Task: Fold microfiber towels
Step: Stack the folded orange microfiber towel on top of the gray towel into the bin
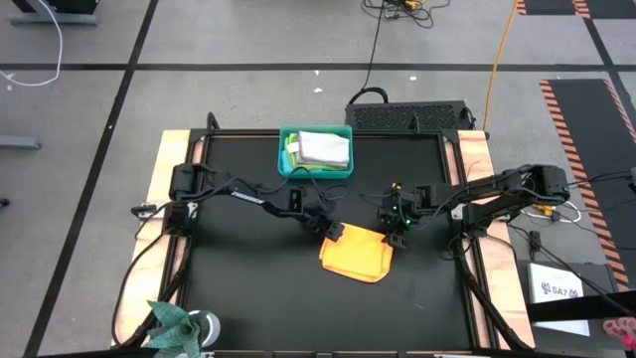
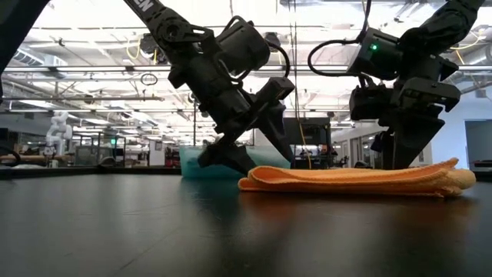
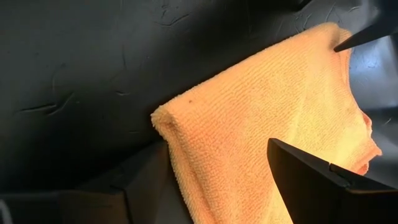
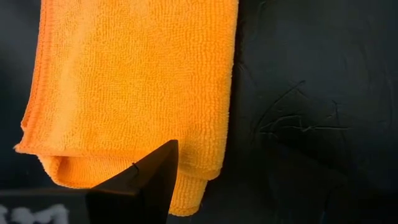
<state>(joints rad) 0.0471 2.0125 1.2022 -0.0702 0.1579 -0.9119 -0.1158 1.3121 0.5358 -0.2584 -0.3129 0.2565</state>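
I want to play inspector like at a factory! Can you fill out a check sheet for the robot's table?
Surface: black table, flat, bare in front.
Job's things: orange towel folded, lying flat; more folded towels in the teal bin.
Clutter: leafy green thing at the front left corner.
End effectors: left end effector open at the towel's corner; right end effector open at its opposite corner.
Cables: orange cable and black cable on the floor.
Surroundings: large open hall.

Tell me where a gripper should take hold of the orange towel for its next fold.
Probably a corner on the far edge of the orange towel. It lies flat, already doubled, so pinch from above. The left gripper and right gripper hover open by those corners.
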